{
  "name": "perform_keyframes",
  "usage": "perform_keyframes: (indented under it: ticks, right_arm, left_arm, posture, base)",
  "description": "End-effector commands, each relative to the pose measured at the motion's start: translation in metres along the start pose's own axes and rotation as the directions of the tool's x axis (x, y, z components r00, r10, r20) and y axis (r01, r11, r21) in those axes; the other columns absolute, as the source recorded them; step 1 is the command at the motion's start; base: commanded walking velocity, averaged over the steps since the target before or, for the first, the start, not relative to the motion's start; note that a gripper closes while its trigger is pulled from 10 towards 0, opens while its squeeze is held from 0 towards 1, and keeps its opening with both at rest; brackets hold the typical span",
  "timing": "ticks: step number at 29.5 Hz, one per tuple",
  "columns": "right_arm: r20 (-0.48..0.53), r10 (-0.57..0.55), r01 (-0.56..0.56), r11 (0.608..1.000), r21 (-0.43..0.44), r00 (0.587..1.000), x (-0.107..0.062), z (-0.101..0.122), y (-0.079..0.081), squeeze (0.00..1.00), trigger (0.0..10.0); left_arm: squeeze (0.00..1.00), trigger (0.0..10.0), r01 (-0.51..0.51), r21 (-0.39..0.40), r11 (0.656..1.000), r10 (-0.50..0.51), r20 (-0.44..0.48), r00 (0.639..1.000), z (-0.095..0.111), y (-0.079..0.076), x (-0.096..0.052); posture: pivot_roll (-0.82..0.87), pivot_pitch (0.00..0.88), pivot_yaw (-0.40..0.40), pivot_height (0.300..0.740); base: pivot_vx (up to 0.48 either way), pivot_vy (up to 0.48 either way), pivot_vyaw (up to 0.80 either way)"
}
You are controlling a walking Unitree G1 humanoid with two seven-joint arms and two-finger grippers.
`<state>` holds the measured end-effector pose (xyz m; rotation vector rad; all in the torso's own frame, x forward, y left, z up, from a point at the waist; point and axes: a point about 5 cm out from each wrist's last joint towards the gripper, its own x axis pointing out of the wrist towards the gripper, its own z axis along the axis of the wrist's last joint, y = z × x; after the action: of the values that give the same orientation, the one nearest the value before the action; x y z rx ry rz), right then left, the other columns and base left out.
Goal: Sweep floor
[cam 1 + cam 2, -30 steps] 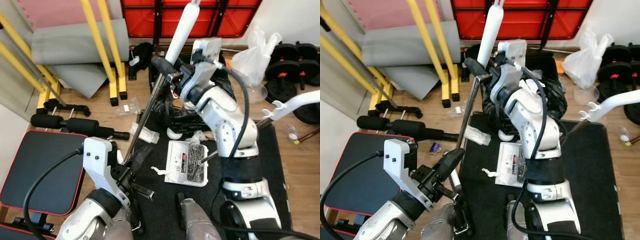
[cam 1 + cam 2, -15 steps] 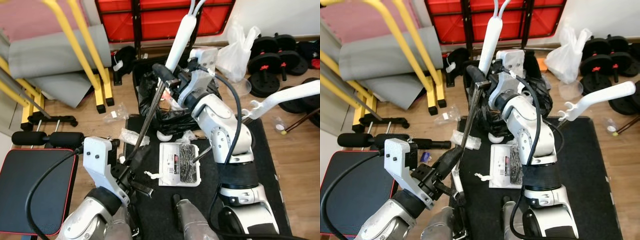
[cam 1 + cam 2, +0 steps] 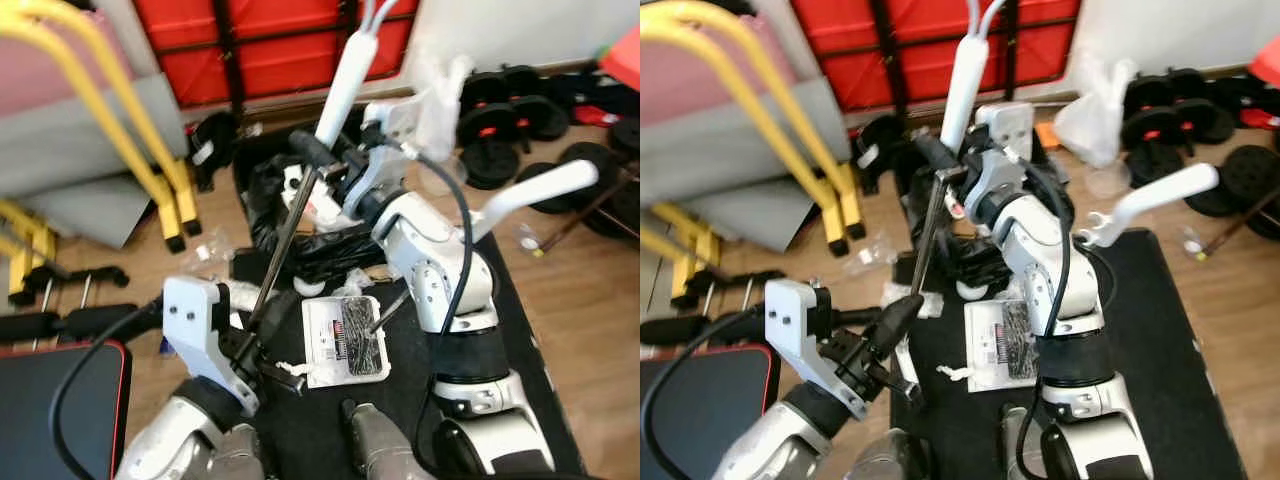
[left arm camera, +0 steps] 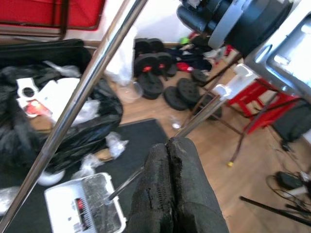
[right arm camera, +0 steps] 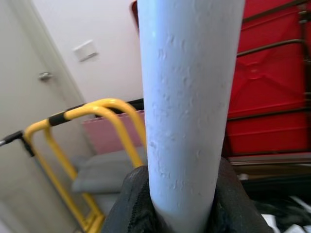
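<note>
- Right wrist view looks straight along a thick white handle (image 5: 189,107), and the right claw (image 5: 182,204) is clenched around it, its black fingers (image 5: 129,204) pressing on both sides of the tube.
- From the head, that white handle (image 3: 345,85) rises steeply above the right claw (image 3: 335,165), toward the red panel (image 3: 270,45) on the back wall.
- Below the same grip a thin metal pole (image 3: 280,245) slants down toward the left claw (image 3: 902,312), which sits low over the near left edge of the black mat (image 3: 500,330).
- Left wrist view has the left claw (image 4: 171,150) with its two black fingertips (image 4: 158,160) pressed flat together; the metal pole (image 4: 73,109) passes beside them, outside the pinch, so this claw is closed on nothing visible.
- A white dustpan (image 3: 345,340) lies on the black mat just beyond the left claw, with dark debris (image 3: 358,325) heaped in it.
- A second white-gripped long handle (image 3: 535,192) angles up from the dustpan toward the right edge of the mat.
- A black rubbish bag (image 3: 300,215) slumps at the far edge of the mat, with crumpled white scraps (image 3: 355,282) on the floor near it.
- Dumbbell weights (image 3: 490,130) lie on the wooden floor (image 3: 590,290) beyond the mat's far right corner.
- Yellow frame tubes (image 3: 110,110) and a grey folded mat (image 3: 80,150) stand on the left.
</note>
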<state>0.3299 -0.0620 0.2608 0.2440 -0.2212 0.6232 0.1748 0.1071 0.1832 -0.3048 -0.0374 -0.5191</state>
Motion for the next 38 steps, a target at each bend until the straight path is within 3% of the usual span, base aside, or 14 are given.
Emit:
perform_keyframes:
  ticks: [1,16,21,38]
  right_arm:
    - [0.06,0.055,-0.056,0.998,0.019,0.997,-0.001,0.007,0.009,0.0,10.0]
    - [0.032,0.103,-0.104,0.994,0.039,0.994,-0.002,0.0,0.014,0.0,10.0]
    - [-0.07,0.05,-0.051,0.999,-0.009,0.996,0.004,-0.021,-0.005,0.0,10.0]
    - [-0.072,0.007,-0.009,0.999,-0.035,0.997,-0.001,-0.036,-0.032,0.0,10.0]
  left_arm:
    - [0.0,10.0,-0.012,0.004,1.0,0.012,-0.028,1.0,-0.005,0.003,-0.003]
    - [0.0,10.0,-0.015,0.005,1.0,0.015,-0.024,1.0,-0.004,0.002,-0.004]
    - [0.0,10.0,-0.008,0.0,1.0,0.008,-0.024,1.0,-0.001,-0.002,-0.009]
    - [0.0,10.0,-0.01,-0.016,1.0,0.009,-0.032,0.999,0.005,-0.01,-0.019]
  posture:
    - [-0.02,0.217,0.003,0.74]
    - [-0.02,0.229,0.002,0.74]
    - [0.0,0.267,0.008,0.74]
    - [0.04,0.329,0.015,0.74]
  base:
    - [0.0,0.0,-0.8]
    - [0.0,0.0,-0.14]
    - [0.0,0.0,0.0]
    - [0.0,0.0,0.0]
